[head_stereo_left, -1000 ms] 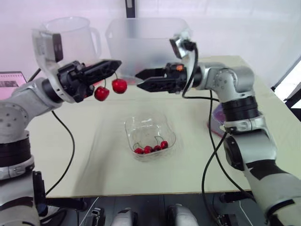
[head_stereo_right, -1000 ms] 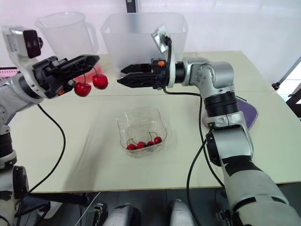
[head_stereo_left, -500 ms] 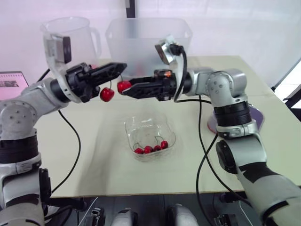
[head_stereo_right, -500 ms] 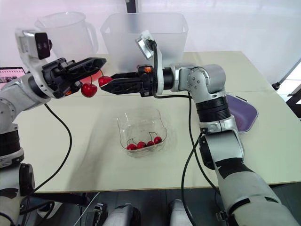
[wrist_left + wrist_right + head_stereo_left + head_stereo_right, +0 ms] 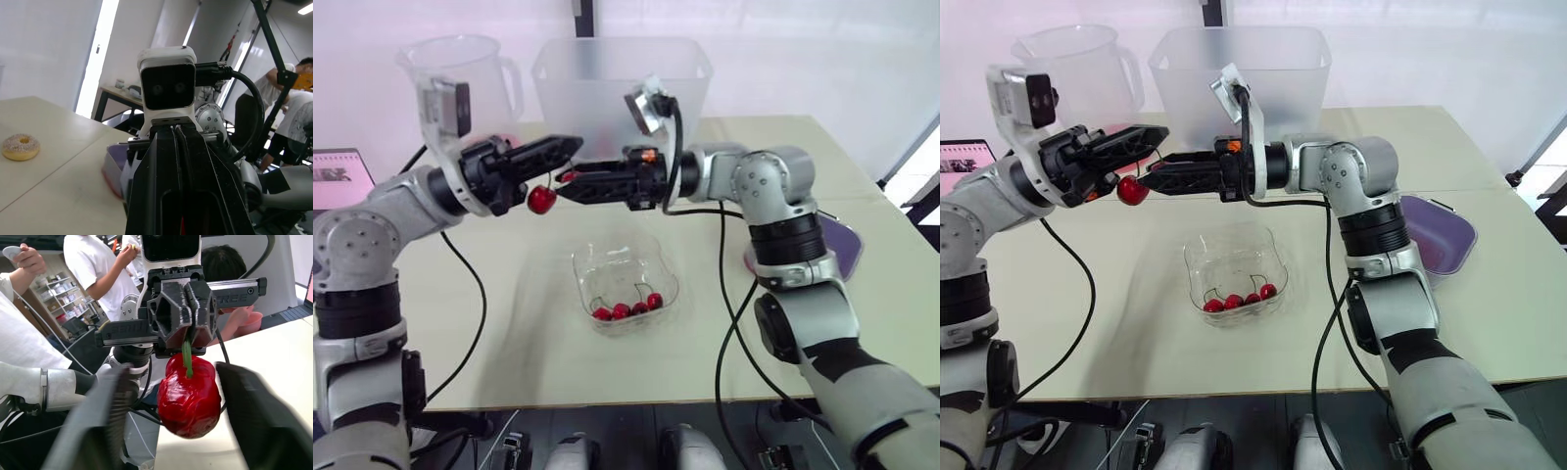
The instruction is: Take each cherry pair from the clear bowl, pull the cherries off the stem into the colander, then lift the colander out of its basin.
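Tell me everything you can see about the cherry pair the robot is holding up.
The cherry pair is two glossy red cherries on thin stems, held in the air over the table. The left gripper pinches the stems; one cherry hangs free, the other sits between the right gripper's open fingers.

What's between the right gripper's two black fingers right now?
A red cherry, hanging by its green stem from the left gripper, in the right wrist view.
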You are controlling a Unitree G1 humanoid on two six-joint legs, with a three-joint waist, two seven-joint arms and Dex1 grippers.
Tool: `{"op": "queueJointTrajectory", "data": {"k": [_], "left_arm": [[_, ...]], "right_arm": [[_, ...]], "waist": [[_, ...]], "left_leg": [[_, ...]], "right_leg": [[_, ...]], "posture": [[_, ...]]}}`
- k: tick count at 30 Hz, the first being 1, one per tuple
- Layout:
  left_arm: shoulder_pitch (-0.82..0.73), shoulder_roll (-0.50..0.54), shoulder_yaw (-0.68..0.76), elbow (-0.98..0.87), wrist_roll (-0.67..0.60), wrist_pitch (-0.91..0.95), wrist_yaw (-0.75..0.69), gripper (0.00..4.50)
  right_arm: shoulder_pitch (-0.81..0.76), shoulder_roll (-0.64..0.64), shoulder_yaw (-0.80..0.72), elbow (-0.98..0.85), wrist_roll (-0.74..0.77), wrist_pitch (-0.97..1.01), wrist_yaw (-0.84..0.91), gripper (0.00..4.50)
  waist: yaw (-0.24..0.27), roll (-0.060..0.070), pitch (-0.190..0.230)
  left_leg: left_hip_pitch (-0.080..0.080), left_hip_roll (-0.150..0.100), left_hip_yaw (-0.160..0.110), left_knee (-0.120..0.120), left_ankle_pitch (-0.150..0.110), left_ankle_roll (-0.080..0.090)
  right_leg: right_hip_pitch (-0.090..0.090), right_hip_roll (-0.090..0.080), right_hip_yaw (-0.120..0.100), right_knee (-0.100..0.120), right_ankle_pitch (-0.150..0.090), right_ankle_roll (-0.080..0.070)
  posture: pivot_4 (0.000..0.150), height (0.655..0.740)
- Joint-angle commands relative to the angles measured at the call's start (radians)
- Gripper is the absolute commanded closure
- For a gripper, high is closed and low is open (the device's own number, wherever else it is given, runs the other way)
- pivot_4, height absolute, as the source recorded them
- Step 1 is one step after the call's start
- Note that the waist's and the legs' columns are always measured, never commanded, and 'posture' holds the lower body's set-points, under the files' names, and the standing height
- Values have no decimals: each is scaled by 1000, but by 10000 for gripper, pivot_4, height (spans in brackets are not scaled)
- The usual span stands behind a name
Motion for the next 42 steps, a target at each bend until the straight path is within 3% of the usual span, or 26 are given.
{"op": "queueJointTrajectory", "data": {"k": [1, 19, 24, 38, 42], "left_arm": [[-20, 8, 27, -7, 11, -8, -10, 45000], [-15, -16, 28, -18, 24, -12, -12, 45000], [-16, -20, 30, -22, 18, -5, -11, 45000], [-22, -32, 36, -18, 24, -14, -3, 45000], [-16, -35, 42, -28, 18, -8, 5, 45000]], "right_arm": [[8, 6, -10, -52, 29, 13, -5, 26421], [11, 8, -21, -64, 43, 36, -31, 26421], [20, 4, -19, -69, 55, 44, -33, 39380], [149, -118, 154, -180, -8, 25, 60, 39380], [179, -183, 109, -202, 4, 38, 49, 39380]], "waist": [[0, 0, 0], [0, 0, 0], [0, 0, 0], [2, 0, 0], [5, 0, 0]], "left_leg": [[0, 0, 0, 0, 0, 0], [0, 0, 0, 0, 0, 0], [0, 0, 0, 0, 0, 0], [0, 0, 0, 0, 0, 0], [0, 0, 0, 0, 0, 0]], "right_leg": [[0, 0, 0, 0, 0, 0], [0, 0, 0, 0, 0, 0], [0, 0, 0, 0, 0, 0], [0, 0, 0, 0, 0, 0], [0, 0, 0, 0, 0, 0]], "posture": [[1500, 6886], [1500, 6886], [1500, 6886], [1500, 6886], [1500, 6886]]}}
